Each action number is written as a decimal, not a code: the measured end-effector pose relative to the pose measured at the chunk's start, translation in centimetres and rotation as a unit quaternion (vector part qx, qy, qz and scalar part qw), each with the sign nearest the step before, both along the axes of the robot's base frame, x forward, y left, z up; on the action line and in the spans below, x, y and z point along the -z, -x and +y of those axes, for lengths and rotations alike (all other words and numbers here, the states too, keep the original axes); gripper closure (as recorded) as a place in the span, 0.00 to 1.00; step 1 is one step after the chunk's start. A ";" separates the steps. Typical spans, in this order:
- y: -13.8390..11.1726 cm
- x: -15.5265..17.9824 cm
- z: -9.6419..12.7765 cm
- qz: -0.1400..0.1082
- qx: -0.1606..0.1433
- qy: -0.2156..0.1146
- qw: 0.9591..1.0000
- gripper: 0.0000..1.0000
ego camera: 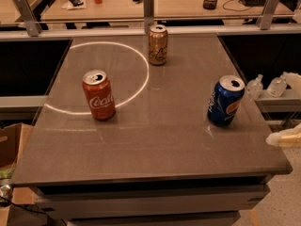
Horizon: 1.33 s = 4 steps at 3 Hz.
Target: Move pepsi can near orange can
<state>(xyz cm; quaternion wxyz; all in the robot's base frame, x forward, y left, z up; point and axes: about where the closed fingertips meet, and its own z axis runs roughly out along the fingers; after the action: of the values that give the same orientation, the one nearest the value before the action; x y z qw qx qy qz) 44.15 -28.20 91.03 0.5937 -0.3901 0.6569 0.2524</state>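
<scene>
Gripper [283, 139] near pepsi can [226, 101]; three cans [158, 44]

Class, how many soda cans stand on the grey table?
3: the Coca-Cola can front left, the orange can at the back, the pepsi can right. None seem hidden. The gripper sits right of the table.

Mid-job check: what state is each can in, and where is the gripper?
pepsi can: upright, top opened, near the table's right edge, not held.
orange can: upright, at the far middle of the table, well apart from the pepsi can.
Coca-Cola can: upright, top opened, left of centre on the white ring.
gripper: off the table's right edge, nearer than the pepsi can, touching no can.
</scene>
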 end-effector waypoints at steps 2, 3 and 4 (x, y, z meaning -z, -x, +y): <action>0.0 0.1 1.4 0.003 -0.015 -0.009 1.000 0.00; 0.0 0.7 2.9 0.008 -0.027 -0.019 0.999 0.00; 0.0 1.6 4.1 0.007 -0.030 -0.014 0.999 0.00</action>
<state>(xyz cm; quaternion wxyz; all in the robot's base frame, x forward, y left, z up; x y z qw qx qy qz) 44.13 -24.08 89.42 0.5866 -0.3995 0.6454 0.2826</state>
